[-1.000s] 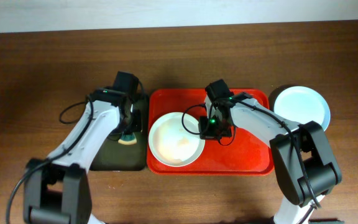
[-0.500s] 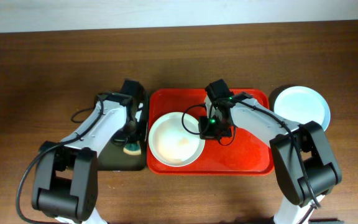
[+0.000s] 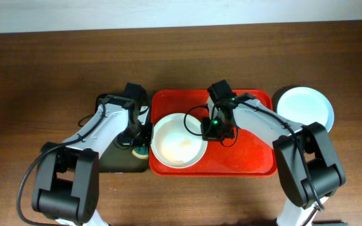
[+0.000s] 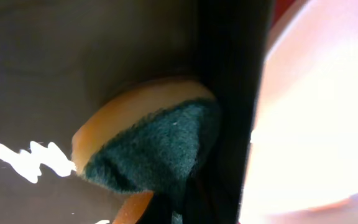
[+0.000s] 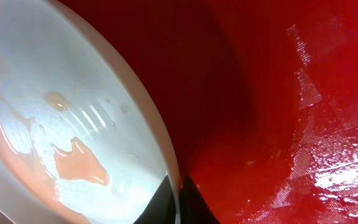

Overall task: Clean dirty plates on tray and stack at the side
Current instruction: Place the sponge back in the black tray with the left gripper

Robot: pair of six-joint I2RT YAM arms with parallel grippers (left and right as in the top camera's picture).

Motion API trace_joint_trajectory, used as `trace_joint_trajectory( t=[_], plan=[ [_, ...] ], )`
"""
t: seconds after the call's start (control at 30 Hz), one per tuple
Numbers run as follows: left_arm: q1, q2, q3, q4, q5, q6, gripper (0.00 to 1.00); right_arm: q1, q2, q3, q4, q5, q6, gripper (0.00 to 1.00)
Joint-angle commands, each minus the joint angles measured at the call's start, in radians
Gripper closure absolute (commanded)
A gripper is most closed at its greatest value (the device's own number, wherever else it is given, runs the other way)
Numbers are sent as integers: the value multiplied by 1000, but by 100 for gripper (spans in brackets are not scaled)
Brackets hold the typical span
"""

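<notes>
Wiping is in hand: the right pincer clamps the right rim of the plate at the tray's left edge, and the left pincer, closed on a sponge, hangs just beside it and must next set the sponge down in the dark tray.

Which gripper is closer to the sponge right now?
Left: the left gripper grips the sponge; the right gripper is across the plate, pinching its right rim.

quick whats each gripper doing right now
Left gripper: closed, holding the sponge.
Right gripper: closed, pinching the rim of the plate on the red tray.
</notes>
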Motion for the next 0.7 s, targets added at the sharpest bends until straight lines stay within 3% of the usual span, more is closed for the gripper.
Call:
trace_joint_trajectory(
  t=[0.0, 0.17, 0.37, 0.6, 0.63, 0.67],
  plan=[
    [-2, -2, 23, -3, -49, 8, 100, 12, -8, -5, 1, -5, 5, 81],
    [60, -80, 60, -13, -151, -18, 100, 12, -8, -5, 2, -5, 5, 72],
    [207, -110, 42, -23, -119, 18, 100, 12, -8, -5, 2, -5, 5, 72],
    [211, -108, -62, 122, -122, 16, 100, 12, -8, -5, 5, -5, 5, 70],
    [211, -108, -76, 140, -121, 16, 98, 12, -8, -5, 5, -5, 5, 70],
    [211, -108, -81, 146, -119, 16, 89, 12, -8, -5, 5, -5, 5, 70]
  ],
)
